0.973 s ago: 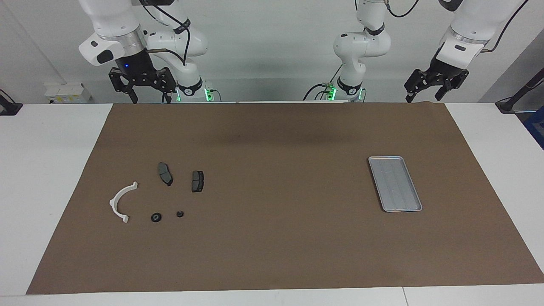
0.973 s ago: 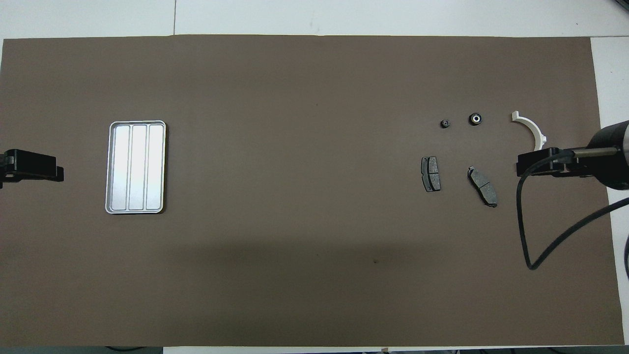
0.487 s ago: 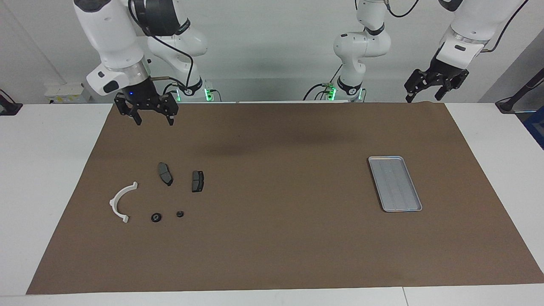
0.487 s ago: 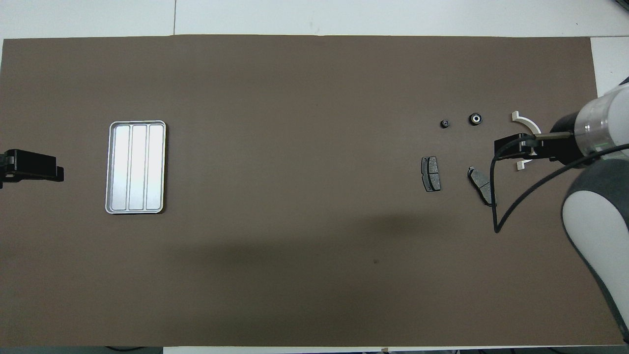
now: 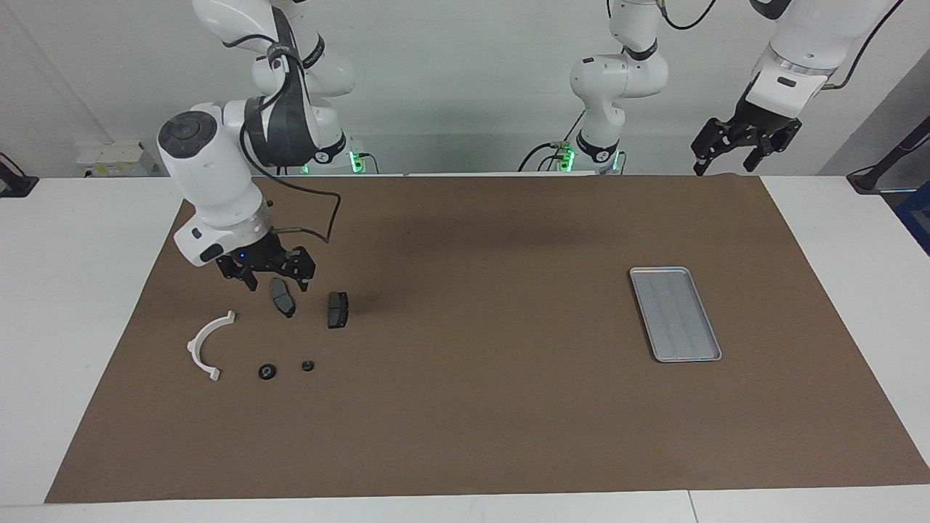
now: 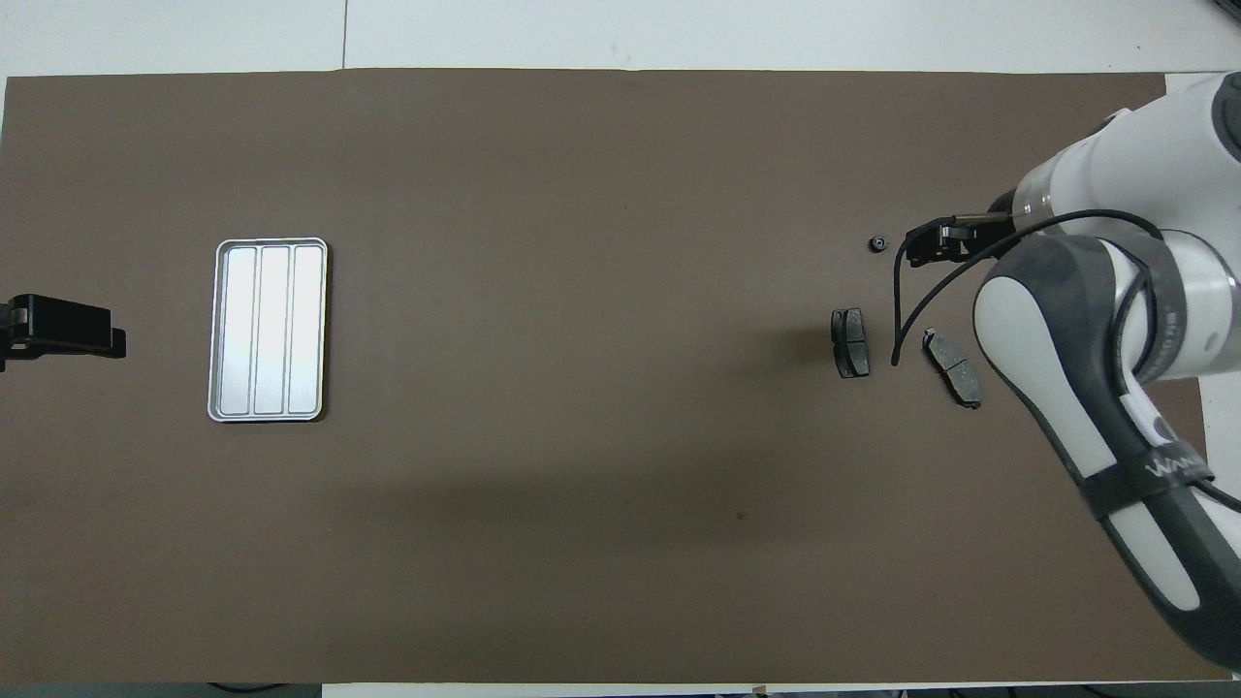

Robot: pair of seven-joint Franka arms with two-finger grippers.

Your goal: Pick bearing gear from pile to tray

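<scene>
In the facing view your right gripper (image 5: 272, 279) hangs well above the table, jaws spread wide and empty, only seeming to straddle the upper end of one brake pad (image 5: 282, 297). That is not your part. The larger black round piece (image 5: 267, 372), which I judge to be the bearing gear, lies on the brown mat (image 5: 465, 407) farther from the robots than the gripper, between the white half-ring (image 5: 207, 343) and the smaller black round piece (image 5: 307, 365). Carry the gripper out over it before you descend, and centre the jaws so they close on it alone. The tray (image 5: 676, 314) lies well off toward the left arm's end, where the left gripper (image 5: 734, 156) waits, open and empty.

In the overhead view the right arm hides that round piece; only the smaller one (image 6: 877, 243) shows, just beside the gripper (image 6: 921, 247). Judge height from the facing view.
</scene>
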